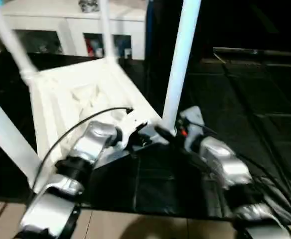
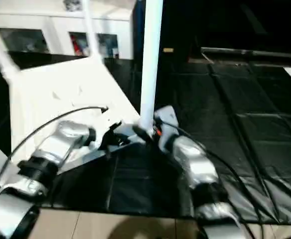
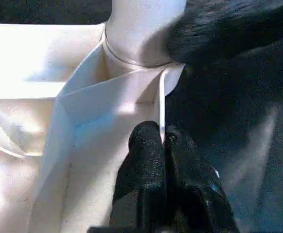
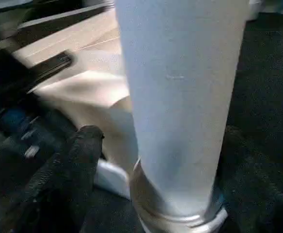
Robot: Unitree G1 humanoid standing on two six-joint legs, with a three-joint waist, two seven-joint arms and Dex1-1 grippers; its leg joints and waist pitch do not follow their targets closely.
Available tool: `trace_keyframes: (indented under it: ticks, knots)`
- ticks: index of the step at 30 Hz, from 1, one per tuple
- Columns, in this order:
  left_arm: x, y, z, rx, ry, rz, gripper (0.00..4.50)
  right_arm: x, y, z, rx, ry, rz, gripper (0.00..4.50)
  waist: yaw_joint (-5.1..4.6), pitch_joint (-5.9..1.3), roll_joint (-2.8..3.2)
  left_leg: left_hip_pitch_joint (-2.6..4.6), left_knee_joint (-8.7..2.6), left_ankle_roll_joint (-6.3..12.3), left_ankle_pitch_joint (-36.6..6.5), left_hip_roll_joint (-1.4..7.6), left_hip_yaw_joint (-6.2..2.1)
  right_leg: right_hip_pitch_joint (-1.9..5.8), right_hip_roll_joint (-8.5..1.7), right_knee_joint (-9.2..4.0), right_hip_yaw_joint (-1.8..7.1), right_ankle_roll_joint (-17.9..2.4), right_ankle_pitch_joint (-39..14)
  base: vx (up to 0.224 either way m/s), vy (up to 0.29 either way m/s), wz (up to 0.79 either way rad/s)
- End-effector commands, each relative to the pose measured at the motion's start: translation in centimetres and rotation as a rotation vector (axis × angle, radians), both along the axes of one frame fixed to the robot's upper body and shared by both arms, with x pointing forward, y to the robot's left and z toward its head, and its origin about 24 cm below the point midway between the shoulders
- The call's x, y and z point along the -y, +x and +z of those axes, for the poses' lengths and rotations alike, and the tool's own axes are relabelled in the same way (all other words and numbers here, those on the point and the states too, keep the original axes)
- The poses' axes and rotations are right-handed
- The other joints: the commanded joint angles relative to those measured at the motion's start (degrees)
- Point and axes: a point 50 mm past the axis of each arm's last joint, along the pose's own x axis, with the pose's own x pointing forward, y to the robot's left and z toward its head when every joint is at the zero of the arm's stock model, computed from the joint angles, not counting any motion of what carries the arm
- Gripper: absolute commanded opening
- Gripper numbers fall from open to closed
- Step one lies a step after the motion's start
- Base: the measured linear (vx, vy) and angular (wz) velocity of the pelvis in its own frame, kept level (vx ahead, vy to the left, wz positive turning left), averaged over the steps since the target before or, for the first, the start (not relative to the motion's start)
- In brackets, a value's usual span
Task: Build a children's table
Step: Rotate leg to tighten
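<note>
Left wrist view shows the left gripper [image 3: 162, 141] pinching the thin side wall of the table top [image 3: 83, 126], fingers squeezed together on it, right by the corner socket. The top lies upside down on the black mat [image 1: 245, 109] in front of the robot, with legs sticking up from its corners. The right gripper [image 4: 146, 160] has its fingers wide, one on each side of the near leg [image 1: 180, 64], not squeezing it. To do this step well, I think the left should hold the top steady while the right checks the leg sits fully down. The leg is smooth, round and white. The top is hard plastic with ridges.
</note>
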Motion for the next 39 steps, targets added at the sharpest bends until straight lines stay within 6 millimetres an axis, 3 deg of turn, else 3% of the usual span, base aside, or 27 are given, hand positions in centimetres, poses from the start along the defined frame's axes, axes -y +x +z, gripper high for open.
trace_keyframes:
  ticks: [1, 5, 6, 7, 15, 25, 32, 39]
  knots:
    - [0.6, -0.4, 0.6, 0.036, -0.011, -0.104, 0.00, -0.3, -1.0, -0.6, -0.029, -0.013, 0.130, 4.08, 0.27, -3.52, 0.11, -0.65, -3.88, 4.24, -12.35, 0.01, 1.12, 3.69, -2.67, -3.79, 2.82, -11.09, -17.63, 0.000, 0.000, 0.00]
    - [-0.2, -0.9, 0.6, 0.019, -0.012, -0.166, 0.00, 1.6, -1.4, -0.4, -0.024, -0.044, 0.193, 4.48, 1.21, -3.55, -0.07, -0.58, -3.83, 4.16, -11.57, 0.12, 1.28, 3.62, -2.74, -3.67, 2.90, -11.03, -17.81, 0.000, 0.000, 0.00]
    - [-0.5, -1.2, 0.6, 0.010, -0.005, -0.201, 0.00, 2.2, -1.7, -0.2, -0.028, -0.059, 0.249, 4.48, 1.26, -3.58, -0.58, -0.50, -3.80, 4.28, -11.41, 0.14, 1.39, 3.56, -2.69, -3.69, 2.92, -11.05, -17.64, 0.000, 0.000, 0.00]
    - [-0.7, -1.4, 0.5, 0.009, 0.001, -0.228, 0.00, 2.5, -2.0, -0.1, -0.029, -0.070, 0.293, 4.48, 1.44, -3.63, -0.34, -0.59, -3.80, 4.41, -10.77, 0.23, 1.34, 3.67, -2.68, -3.36, 2.95, -11.34, -16.86, 0.000, 0.000, 0.00]
    - [-1.8, -2.7, 0.3, -0.033, 0.043, -0.377, 0.00, 3.3, -2.8, 1.0, -0.060, -0.063, 0.505, 4.48, 2.17, -3.70, -0.44, -0.75, -3.60, 5.19, -9.52, 0.36, 1.58, 3.73, -2.61, -2.87, 3.15, -11.97, -14.97, 0.000, 0.000, 0.00]
    - [-2.1, -3.7, 0.1, -0.051, 0.091, -0.509, 0.00, 2.5, -2.4, 1.0, -0.073, -0.065, 0.580, 4.48, 2.75, -3.63, -0.49, -0.33, -3.75, 3.77, -10.62, 0.52, 1.86, 3.21, -2.60, -2.85, 3.54, -11.92, -16.90, 0.000, 0.000, 0.00]
    - [-2.0, -4.2, 0.3, -0.056, 0.107, -0.577, 0.00, 1.7, -2.0, 0.9, -0.087, -0.054, 0.609, 4.48, 2.89, -3.81, -0.56, -0.37, -3.63, 3.61, -9.22, 0.55, 1.95, 3.29, -2.62, -2.39, 3.72, -12.50, -14.34, 0.000, 0.000, 0.00]
    - [-1.8, -4.5, 0.3, -0.050, 0.111, -0.606, 0.00, 1.1, -1.8, 0.9, -0.100, -0.032, 0.627, 3.91, 2.98, -3.78, -0.68, -0.55, -3.60, 3.66, -8.93, 0.47, 1.96, 3.43, -2.63, -2.34, 3.69, -12.39, -14.46, 0.000, 0.000, 0.00]
